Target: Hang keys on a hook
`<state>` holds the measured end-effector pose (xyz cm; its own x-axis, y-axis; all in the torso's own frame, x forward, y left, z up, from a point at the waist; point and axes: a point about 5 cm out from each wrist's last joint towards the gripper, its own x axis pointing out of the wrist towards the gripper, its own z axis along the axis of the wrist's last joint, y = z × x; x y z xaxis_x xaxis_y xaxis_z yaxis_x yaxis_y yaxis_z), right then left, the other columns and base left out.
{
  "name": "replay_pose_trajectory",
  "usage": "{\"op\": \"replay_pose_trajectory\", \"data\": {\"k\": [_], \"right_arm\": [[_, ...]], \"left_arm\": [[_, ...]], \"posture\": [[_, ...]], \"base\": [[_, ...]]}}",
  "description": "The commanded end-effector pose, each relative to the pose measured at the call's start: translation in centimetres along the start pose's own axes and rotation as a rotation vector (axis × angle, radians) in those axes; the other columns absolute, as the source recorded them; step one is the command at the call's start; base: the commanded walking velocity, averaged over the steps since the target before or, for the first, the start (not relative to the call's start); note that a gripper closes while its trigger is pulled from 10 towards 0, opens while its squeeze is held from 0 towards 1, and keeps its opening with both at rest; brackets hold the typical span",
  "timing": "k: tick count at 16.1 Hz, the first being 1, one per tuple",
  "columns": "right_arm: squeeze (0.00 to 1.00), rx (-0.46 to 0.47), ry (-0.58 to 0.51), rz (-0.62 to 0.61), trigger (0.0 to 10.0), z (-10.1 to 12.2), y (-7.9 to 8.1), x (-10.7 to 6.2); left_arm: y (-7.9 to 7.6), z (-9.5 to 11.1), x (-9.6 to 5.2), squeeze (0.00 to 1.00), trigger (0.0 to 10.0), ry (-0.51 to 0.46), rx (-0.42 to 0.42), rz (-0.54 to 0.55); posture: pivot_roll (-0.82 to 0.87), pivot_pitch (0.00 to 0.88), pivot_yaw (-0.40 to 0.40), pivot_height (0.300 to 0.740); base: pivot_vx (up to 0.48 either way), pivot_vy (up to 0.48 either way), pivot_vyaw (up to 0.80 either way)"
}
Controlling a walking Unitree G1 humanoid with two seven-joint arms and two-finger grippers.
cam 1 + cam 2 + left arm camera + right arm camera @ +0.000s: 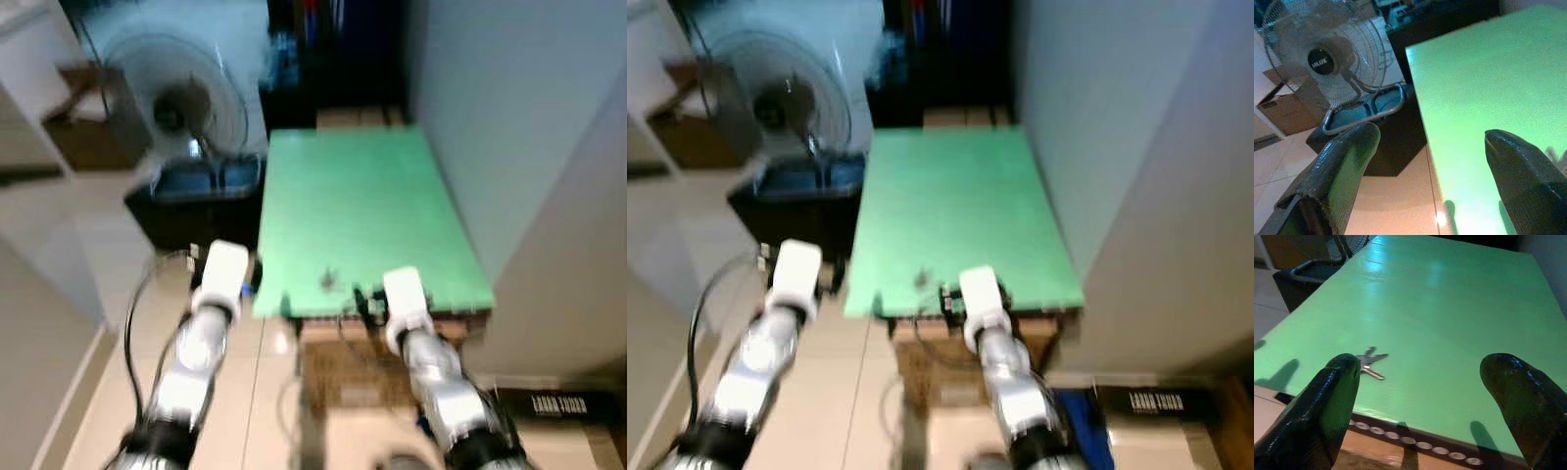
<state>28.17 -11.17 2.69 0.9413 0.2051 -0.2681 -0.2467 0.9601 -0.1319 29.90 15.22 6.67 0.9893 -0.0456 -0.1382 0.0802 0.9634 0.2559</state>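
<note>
A small bunch of silver keys point(1370, 363) lies on the green tabletop point(362, 211) close to its near edge, seen as a dark speck, the keys point(327, 280), in the blurred head view. My right gripper point(1422, 396) is open, hovering just short of the table's near edge with the keys ahead of one finger point(1327, 401). My left gripper point(1425, 166) is open too, held at the table's left front corner, half over the floor. No hook can be made out.
A standing fan point(181, 103) on a dark box point(191, 201) is left of the table. A grey wall point(529, 147) runs along the table's right side. Cardboard boxes point(358, 367) sit under the table's front. Dark shelving point(333, 59) stands behind.
</note>
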Motion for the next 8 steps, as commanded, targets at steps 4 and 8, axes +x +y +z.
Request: {"op": "replay_pose_trajectory", "data": {"k": [4,8], "right_arm": [[0.0,-0.001,0.011,-0.005,10.0,-0.12,-0.31,-0.01],[0.0,0.0,0.01,-0.004,10.0,-0.17,-0.3,-0.11]], "left_arm": [[-0.43,-0.58,-0.21,0.0,10.0,0.025,-0.029,-0.018],[-0.2,-0.72,-0.24,0.0,10.0,0.037,-0.029,-0.004]], "posture": [[-0.19,0.0,0.125,0.74],[-0.19,0.0,0.125,0.74]], "base": [[0.0,0.0,0.0],[0.478,0.0,0.0]]}}
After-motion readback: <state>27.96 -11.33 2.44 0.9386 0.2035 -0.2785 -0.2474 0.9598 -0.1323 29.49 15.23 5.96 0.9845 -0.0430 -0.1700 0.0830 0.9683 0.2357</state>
